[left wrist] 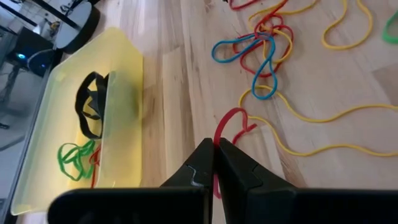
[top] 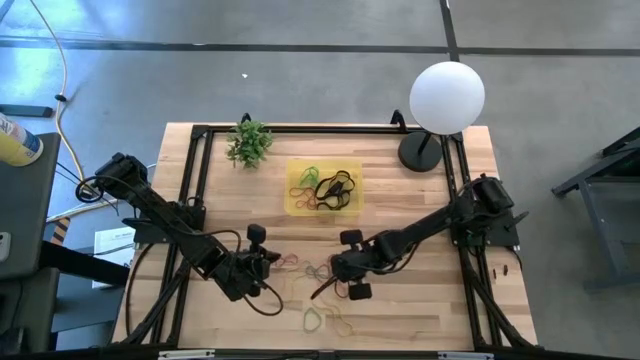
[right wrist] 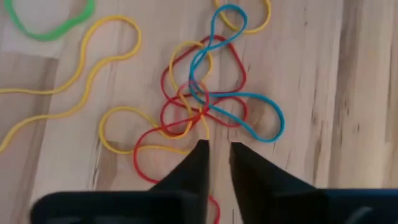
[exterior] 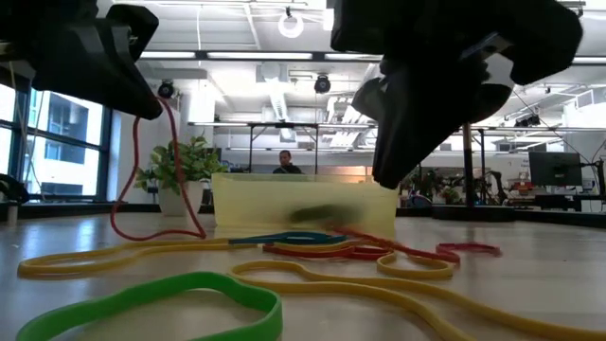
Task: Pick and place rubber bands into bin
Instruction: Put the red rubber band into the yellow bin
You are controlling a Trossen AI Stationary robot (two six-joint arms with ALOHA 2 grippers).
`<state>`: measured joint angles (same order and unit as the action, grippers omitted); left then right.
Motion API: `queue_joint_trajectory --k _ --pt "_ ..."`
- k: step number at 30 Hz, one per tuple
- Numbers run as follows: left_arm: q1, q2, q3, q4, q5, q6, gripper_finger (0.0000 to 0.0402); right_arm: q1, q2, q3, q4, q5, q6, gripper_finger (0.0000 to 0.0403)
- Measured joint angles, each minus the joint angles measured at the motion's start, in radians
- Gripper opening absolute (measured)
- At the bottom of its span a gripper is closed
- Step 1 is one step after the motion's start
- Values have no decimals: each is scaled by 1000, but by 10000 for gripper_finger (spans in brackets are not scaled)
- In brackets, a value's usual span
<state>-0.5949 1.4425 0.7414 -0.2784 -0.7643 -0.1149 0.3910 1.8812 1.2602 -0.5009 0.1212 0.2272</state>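
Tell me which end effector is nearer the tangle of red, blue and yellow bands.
Right. The right end effector hangs directly over the tangle; the left end effector, pinching a red band, sits off beside it.

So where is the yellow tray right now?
In the high view the yellow tray sits mid-table toward the far edge, just right of the little green plant, with the loose rubber bands spread on the wood in front of it.

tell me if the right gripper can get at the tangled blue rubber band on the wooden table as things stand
Probably yes: the right gripper hangs slightly open right beside the tangled blue rubber band, nothing between them, though red and yellow bands are knotted through it.
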Motion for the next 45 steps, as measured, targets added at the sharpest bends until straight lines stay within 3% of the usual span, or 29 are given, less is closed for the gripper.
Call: queue_joint_trajectory --k 7,14,20,26,31,39,45 --pt "0 1 0 -17 3 -19 16 1 -2 0 -3 -1 -2 134" --pt "0 1 0 -16 -53 7 3 1 -2 0 -5 39 -7 167" --pt "27 1 0 -6 -88 46 1 1 -2 0 -100 82 73 166" --pt "131 -3 0 48 -84 171 1 11 -2 0 -146 150 129 161" --pt "243 -3 24 167 6 386 0 39 -2 0 -145 202 131 163" --pt "419 -3 152 174 81 656 0 78 -3 0 -145 213 169 152" --pt "578 -3 191 164 200 741 0 120 -3 0 -146 226 210 150"
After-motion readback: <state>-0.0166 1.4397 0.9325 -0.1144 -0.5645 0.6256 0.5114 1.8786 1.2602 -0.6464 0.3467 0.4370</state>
